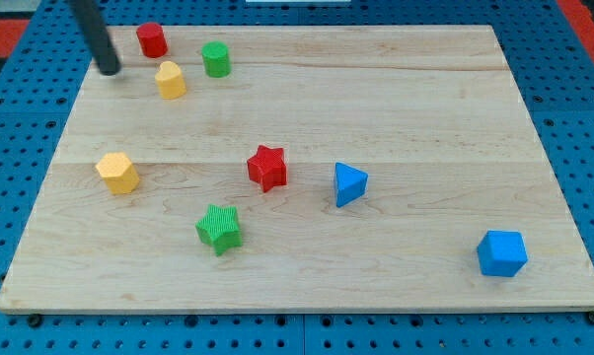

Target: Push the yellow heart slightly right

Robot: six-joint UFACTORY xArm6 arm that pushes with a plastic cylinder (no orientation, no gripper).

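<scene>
The yellow heart [170,80] sits untouched near the board's top left corner, with the clawless rod's tip [110,70] just to its left, the push not yet begun.

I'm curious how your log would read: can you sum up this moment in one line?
task: push yellow heart slightly right | my tip: left of heart, apart | red cylinder block and green cylinder block: nearby | push: not begun
</scene>
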